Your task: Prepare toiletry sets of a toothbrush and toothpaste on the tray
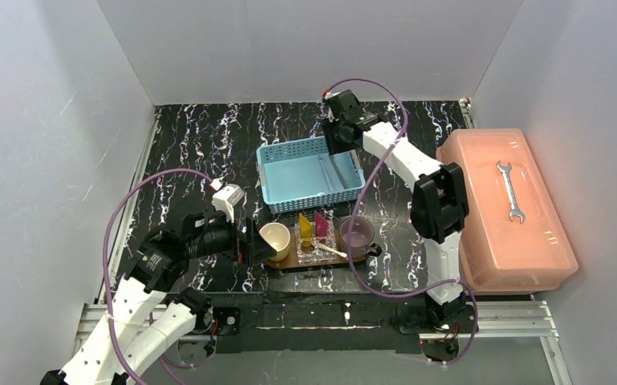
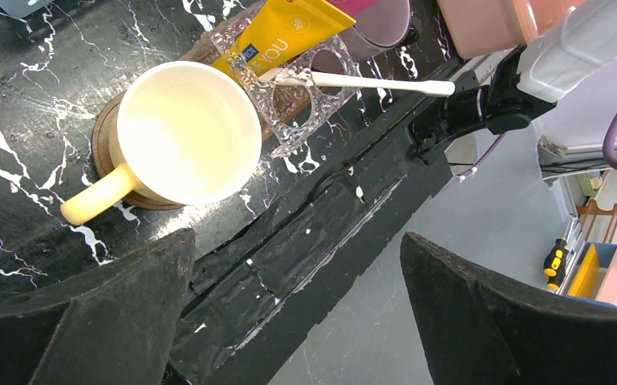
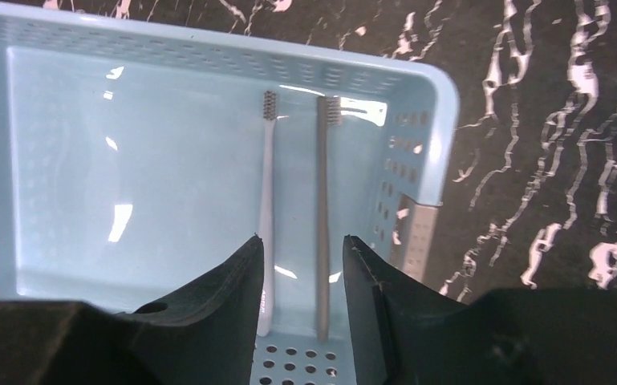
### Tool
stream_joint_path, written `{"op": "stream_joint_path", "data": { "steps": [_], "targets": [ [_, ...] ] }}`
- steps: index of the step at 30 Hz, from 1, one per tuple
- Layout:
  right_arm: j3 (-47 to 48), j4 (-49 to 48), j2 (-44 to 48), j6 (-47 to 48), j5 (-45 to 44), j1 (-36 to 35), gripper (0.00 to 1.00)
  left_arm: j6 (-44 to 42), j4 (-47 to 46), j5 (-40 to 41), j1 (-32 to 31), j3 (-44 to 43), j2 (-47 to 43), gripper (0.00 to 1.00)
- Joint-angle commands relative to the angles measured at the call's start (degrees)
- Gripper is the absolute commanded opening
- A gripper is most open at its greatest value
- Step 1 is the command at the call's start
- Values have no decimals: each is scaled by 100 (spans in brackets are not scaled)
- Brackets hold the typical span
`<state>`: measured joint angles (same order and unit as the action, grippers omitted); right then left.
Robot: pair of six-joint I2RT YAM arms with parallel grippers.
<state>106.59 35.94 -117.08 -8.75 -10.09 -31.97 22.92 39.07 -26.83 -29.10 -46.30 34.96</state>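
Locates basket (image 1: 297,176) just behind tray (image 2: 103,144) as supply bin. Poises right gripper (image 3: 301,241) there, jaws apart, empty, straddling grey toothbrush (image 3: 322,200), likely for pickup. Parks left gripper (image 2: 297,249) left of tray, jaws wide. Stands toothpaste (image 1: 306,228) upright mid-tray, white toothbrush (image 1: 333,250) alongside.

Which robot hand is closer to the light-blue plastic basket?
Right. The right gripper hovers over the light-blue plastic basket; the left gripper sits apart, beside the cream cup nearer the bases.
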Motion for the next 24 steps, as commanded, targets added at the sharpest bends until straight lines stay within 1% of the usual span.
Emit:
{"op": "stream_joint_path", "data": {
  "steps": [1,9,24],
  "targets": [
    [328,-50,-381,-19,319,-105,48,-88,-22,-42,-8,34,35,99],
    [539,-49,-913,-29,461,-183,48,-81,-22,-25,-8,34,116,99],
    [723,-35,-1509,-4,496,-231,48,-86,-22,-32,-12,29,212,99]
  ]
}}
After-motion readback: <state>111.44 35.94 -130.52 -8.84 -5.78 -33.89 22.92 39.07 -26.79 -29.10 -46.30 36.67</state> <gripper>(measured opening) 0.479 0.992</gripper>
